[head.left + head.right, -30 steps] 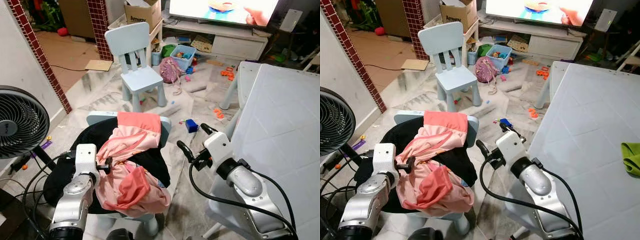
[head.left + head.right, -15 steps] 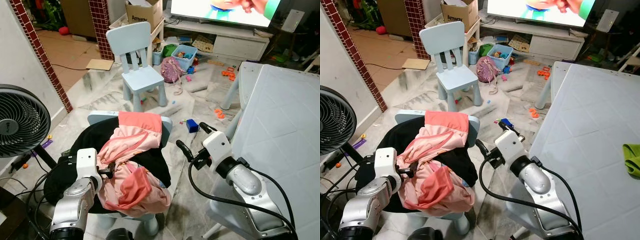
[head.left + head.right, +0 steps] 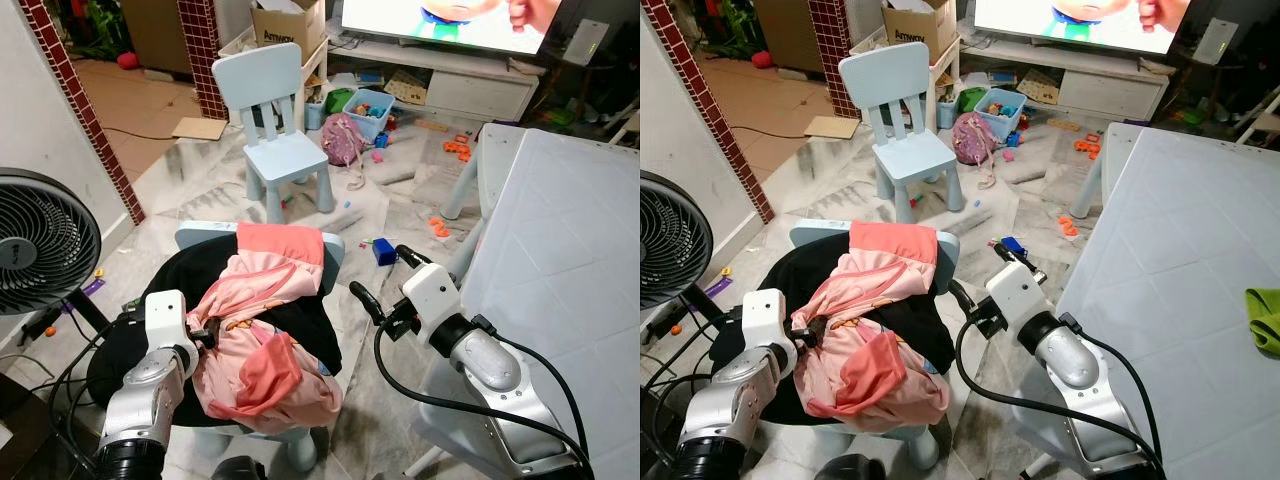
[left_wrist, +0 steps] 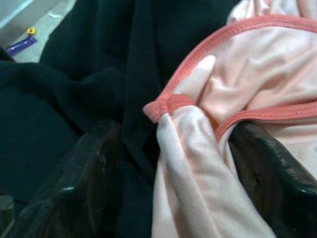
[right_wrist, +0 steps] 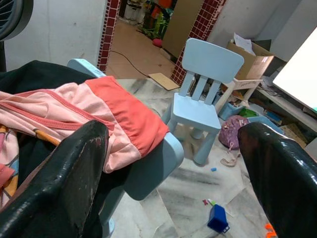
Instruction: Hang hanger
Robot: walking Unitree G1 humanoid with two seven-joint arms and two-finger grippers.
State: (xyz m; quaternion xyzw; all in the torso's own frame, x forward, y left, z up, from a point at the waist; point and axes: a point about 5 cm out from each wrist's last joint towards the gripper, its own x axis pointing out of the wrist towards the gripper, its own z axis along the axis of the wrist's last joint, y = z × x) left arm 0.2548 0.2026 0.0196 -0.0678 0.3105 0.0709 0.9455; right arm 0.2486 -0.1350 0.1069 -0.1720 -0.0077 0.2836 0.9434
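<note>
L gripper (image 4: 171,124) is buried in the clothes pile on the near blue chair (image 3: 331,248), at approx 7 o'clock in the head view. Jaws spread wide w/ the coral-trimmed edge of the pink garment (image 3: 262,290) sitting between the fingers (image 4: 84,168), not clamped yet.

Hanger: can't ID it for sure. A thin orange-brown sliver on the pink fabric (image 5: 42,135) in the R wrist view is part of its print, not the hanger. So the task obj is prob inside or under the pile.

Risks (judgement):
- Closing here likely grabs only cloth hem, no hanger, since fabric fills the gap.
- Slippery thin fabric could slide out of the pads on lift, or drag the whole pile incl. the black garment (image 3: 135,340) off the chair.
- Fan (image 3: 40,245) and its cables sit close at 9 o'clock of the L arm; elbow swing could snag them.
- R arm is just beside the white table (image 3: 560,260) edge, could bump on reach.

Pose:
- L arm bent, wrist pointing inward toward 3 o'clock into the pile, low.
- R gripper (image 3: 380,278) at centre, approx 2-3 o'clock of the chair, off the clothes, aimed toward 10 o'clock, fingers splayed apart, nothing in them.
</note>
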